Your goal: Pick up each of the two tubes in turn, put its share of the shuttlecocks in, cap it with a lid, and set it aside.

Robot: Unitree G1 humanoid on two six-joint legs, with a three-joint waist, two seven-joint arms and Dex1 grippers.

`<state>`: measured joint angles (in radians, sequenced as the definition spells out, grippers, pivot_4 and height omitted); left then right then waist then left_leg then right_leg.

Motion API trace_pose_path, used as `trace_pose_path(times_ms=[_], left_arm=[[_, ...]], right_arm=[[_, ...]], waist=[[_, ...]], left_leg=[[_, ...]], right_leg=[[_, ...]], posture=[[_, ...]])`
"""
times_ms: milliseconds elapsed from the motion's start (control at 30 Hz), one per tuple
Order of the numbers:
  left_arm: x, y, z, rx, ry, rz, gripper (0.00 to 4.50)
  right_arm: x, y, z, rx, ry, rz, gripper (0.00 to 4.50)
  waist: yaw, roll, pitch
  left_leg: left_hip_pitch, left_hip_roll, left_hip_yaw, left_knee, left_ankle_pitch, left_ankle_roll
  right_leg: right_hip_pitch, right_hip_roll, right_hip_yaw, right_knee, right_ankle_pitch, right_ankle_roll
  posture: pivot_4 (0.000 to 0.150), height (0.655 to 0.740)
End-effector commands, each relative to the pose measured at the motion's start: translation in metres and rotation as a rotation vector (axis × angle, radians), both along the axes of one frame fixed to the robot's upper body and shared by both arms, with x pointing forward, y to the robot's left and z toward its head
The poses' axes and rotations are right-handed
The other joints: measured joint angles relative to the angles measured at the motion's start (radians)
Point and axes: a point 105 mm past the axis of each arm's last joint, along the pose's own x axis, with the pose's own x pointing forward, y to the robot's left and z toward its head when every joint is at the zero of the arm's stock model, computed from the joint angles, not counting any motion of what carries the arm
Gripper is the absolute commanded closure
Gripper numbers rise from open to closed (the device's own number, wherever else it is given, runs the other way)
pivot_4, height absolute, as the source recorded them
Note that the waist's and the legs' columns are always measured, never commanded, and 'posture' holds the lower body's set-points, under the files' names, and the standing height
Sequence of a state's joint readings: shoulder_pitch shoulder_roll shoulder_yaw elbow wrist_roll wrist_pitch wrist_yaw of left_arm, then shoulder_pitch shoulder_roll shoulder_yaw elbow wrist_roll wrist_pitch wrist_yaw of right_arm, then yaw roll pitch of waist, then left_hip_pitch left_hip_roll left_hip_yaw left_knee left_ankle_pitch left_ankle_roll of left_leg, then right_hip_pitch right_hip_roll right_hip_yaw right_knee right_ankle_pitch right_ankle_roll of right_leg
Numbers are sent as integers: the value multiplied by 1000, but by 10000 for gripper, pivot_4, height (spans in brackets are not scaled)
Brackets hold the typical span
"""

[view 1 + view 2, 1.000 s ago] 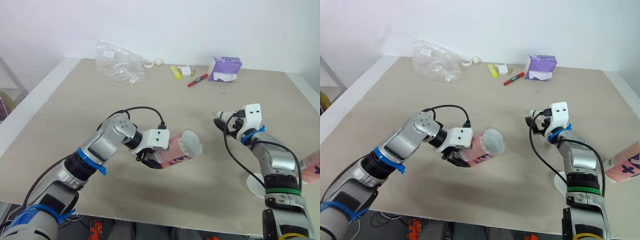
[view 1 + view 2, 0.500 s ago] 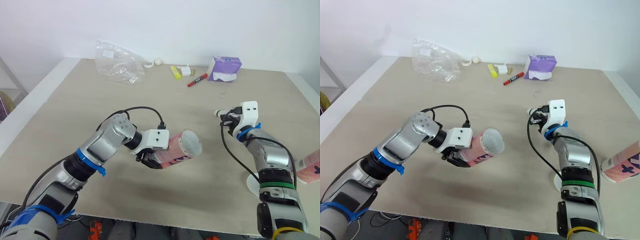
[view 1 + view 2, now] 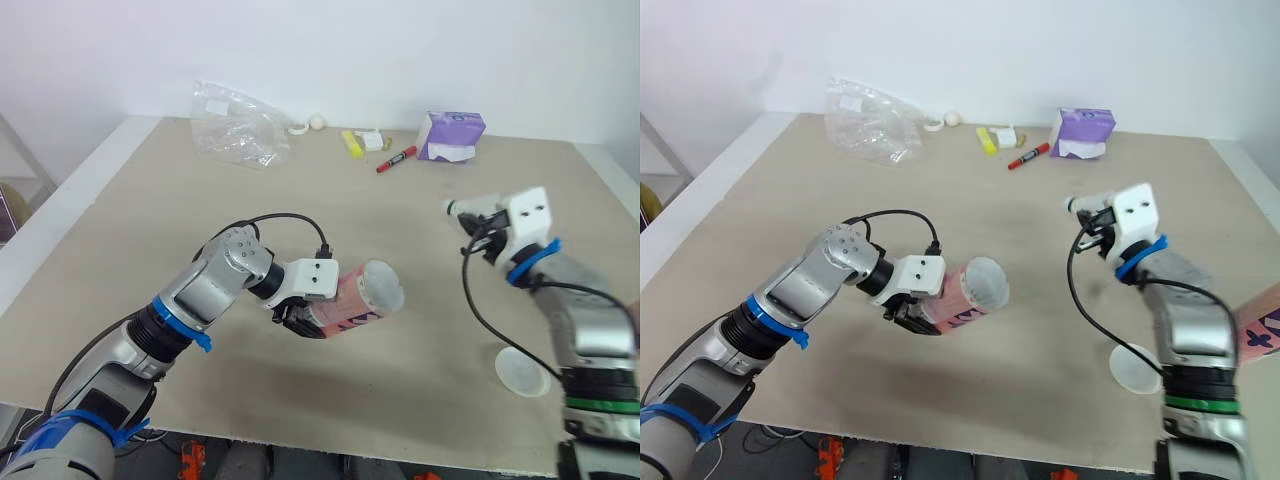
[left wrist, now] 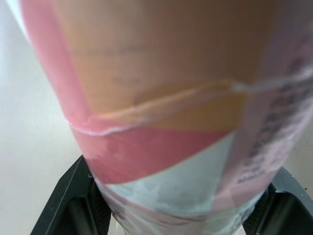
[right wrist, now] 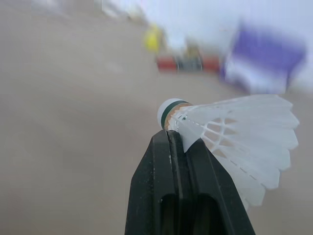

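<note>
My left gripper (image 3: 312, 318) is shut on a pink tube (image 3: 355, 300), which it holds slantwise above the table, its pale round end (image 3: 383, 287) facing right. The left wrist view shows the tube's wall (image 4: 161, 98) between the two fingers. My right gripper (image 3: 470, 218) hovers above the table's right side, shut on a white shuttlecock (image 5: 234, 142) by its feathers just behind the cork. A white round lid (image 3: 522, 371) lies flat on the table below the right arm. A second pink tube (image 3: 1262, 322) lies at the right edge.
Along the far edge lie a crumpled plastic bag (image 3: 238, 125), a white ball (image 3: 317, 122), a yellow highlighter (image 3: 351, 144), a red marker (image 3: 396, 160) and a purple tissue pack (image 3: 450, 137). The beige table (image 3: 150, 220) has bare room in the middle.
My right gripper has risen and swung to the right with the shuttlecock, uncovering the white lid. The left gripper and its tube have not moved.
</note>
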<state>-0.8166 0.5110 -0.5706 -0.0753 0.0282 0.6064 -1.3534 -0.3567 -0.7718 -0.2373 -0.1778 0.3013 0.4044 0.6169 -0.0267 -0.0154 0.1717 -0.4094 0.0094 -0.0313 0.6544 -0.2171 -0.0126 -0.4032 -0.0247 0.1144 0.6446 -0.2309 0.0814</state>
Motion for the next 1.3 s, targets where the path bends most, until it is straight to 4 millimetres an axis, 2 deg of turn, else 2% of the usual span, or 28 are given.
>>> trace_pose_path(times_ms=[33, 133, 233, 300, 567, 700, 800, 1000, 1067, 1167, 1233, 1267, 1300], left_arm=[[0, 3, -14, 33, 30, 18, 16360], [2, 4, -14, 32, 33, 22, 16360], [3, 4, -14, 31, 34, 23, 16360], [5, 3, -14, 31, 34, 24, 16360], [8, 1, -12, 27, 32, 28, 16360], [9, 2, -12, 27, 27, 34, 16360], [10, 3, -11, 27, 24, 39, 16360], [9, 3, -11, 27, 24, 40, 16360], [9, 2, -12, 28, 25, 38, 16360], [9, 1, -12, 29, 24, 34, 16360], [8, 0, -12, 30, 23, 22, 16360], [8, -1, -12, 30, 23, 18, 16360], [8, -2, -12, 29, 22, 14, 16360]], right_arm=[[-52, 33, 52, -194, -131, 296, 44772], [-88, 55, 57, -339, -94, 505, 44772], [-111, 70, 51, -480, -37, 633, 44772], [-118, 75, 44, -553, -7, 674, 44772], [-116, 93, 20, -650, -9, 750, 44772], [-116, 104, 16, -666, -17, 803, 44772], [-116, 106, 20, -651, -13, 814, 36147], [-116, 99, 46, -553, -2, 783, 7331], [-110, 90, 58, -504, 7, 731, 282], [-101, 81, 63, -479, 26, 680, 282], [-94, 81, 61, -486, 32, 669, 11685], [-92, 84, 56, -493, 51, 678, 14072], [-91, 88, 51, -507, 68, 694, 20921]], waist=[[1, 0, 0], [-1, -1, 0], [-1, -2, 0], [0, -2, 0], [5, -3, 1], [6, -3, 1], [6, -3, 1], [6, -3, 1], [6, -3, 1], [6, -3, 1], [6, -3, 1], [6, -3, 1], [6, -3, 1]], left_leg=[[0, 0, 0, 0, 0, 0], [1, 1, 0, 0, 0, 0], [2, 1, 0, 1, 0, 0], [2, 1, 0, 1, 0, 0], [2, 1, 1, 2, 0, 0], [1, 1, 2, 2, 0, 0], [1, 1, 2, 2, 0, 0], [1, 1, 1, 2, 0, 0], [1, 1, 1, 2, 0, 0], [1, 1, 2, 2, 0, 0], [1, 1, 2, 2, 0, 0], [1, 1, 2, 2, 0, 0], [1, 1, 2, 2, 0, 0]], right_leg=[[0, 0, 0, 0, 0, 0], [1, 0, 0, 0, -2, -4], [2, 0, -1, 0, -2, -4], [2, 0, -1, 0, -2, -4], [1, -1, -1, 0, -2, -4], [1, -2, -1, 0, -2, -4], [1, -2, -1, 0, -2, -4], [1, -2, -1, 0, -2, -4], [1, -2, -1, 0, -2, -4], [1, -2, -1, 0, -2, -5], [1, -2, -1, 0, -2, -5], [1, -2, -1, 0, -2, -5], [1, -2, -1, 0, -2, -5]], posture=[[1500, 7400], [1500, 7400], [1500, 7400], [1500, 7400], [1500, 7400], [1500, 7400], [1500, 7400], [1500, 7400], [1500, 7400], [1500, 7400], [1500, 7400], [1500, 7400], [1500, 7400]])
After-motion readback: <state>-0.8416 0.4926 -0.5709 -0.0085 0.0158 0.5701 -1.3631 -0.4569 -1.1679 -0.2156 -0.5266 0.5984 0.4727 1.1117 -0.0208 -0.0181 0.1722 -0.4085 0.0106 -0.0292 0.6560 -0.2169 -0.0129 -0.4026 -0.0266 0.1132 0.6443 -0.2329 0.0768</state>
